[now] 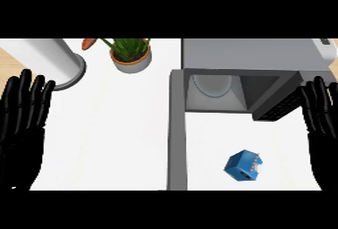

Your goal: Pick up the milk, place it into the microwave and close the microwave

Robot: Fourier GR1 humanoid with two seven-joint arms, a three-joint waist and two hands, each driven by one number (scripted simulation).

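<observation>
One milk carton (245, 165), one microwave (254, 56)

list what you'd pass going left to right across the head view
left hand → white cylinder → potted plant → microwave's open door → milk → right hand
</observation>
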